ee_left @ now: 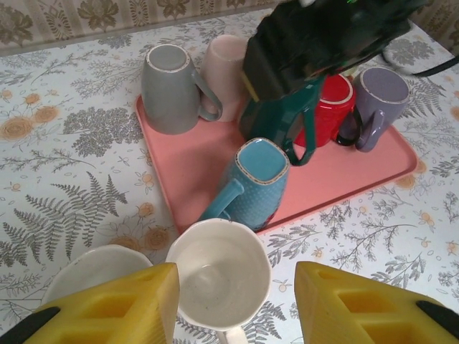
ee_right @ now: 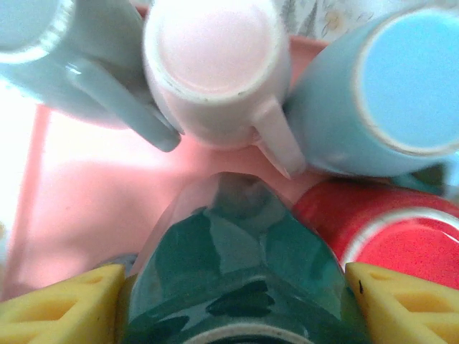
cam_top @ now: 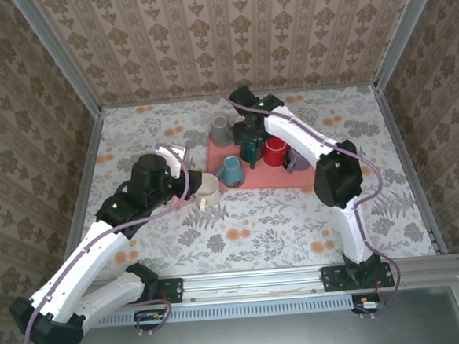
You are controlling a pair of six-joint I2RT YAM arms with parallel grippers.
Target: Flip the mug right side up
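Observation:
A dark green mug (cam_top: pixel 252 151) (ee_left: pixel 272 118) (ee_right: pixel 237 265) stands on the pink tray (cam_top: pixel 271 178) (ee_left: pixel 193 165), apparently base up. My right gripper (cam_top: pixel 250 133) (ee_right: pixel 233 304) reaches down over it, and its yellow fingers (ee_right: pixel 64 304) press against both sides of the mug. An upright white mug (cam_top: pixel 208 191) (ee_left: pixel 219 272) stands on the table just off the tray's near edge. My left gripper (cam_top: pixel 189 179) (ee_left: pixel 237 290) hovers open above it, with a gap beside the mug on the right.
On the tray, bases up, stand a grey mug (ee_left: pixel 168 86), a pink mug (ee_left: pixel 224 64), a red mug (ee_left: pixel 333 100) and a purple mug (ee_left: pixel 380 93); a blue mug (ee_left: pixel 258 179) stands near the edge. Another white vessel (ee_left: pixel 90 269) sits left of the white mug. Walls enclose the table.

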